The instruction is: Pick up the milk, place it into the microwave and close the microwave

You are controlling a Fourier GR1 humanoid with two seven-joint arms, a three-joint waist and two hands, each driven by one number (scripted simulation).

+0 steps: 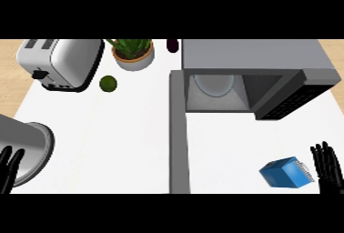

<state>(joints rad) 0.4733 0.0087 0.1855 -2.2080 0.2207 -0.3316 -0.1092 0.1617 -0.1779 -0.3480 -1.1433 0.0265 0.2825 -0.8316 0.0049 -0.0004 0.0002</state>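
Right hand (pixel 326 166): at the lower right edge, well below the microwave (pixel 255 57), fingers straight and upright, released, holding nothing; just beside the milk carton (pixel 287 173), contact not discernible. Milk carton: blue, tilted, on the counter (pixel 114 136) below the microwave's open cavity, right of its swung-out door (pixel 178 136). Left hand (pixel 9 167): resting far left of the microwave, fingers straight, empty.

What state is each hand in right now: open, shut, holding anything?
Left hand: open, holding nothing.
Right hand: open, beside the milk, not gripping it.
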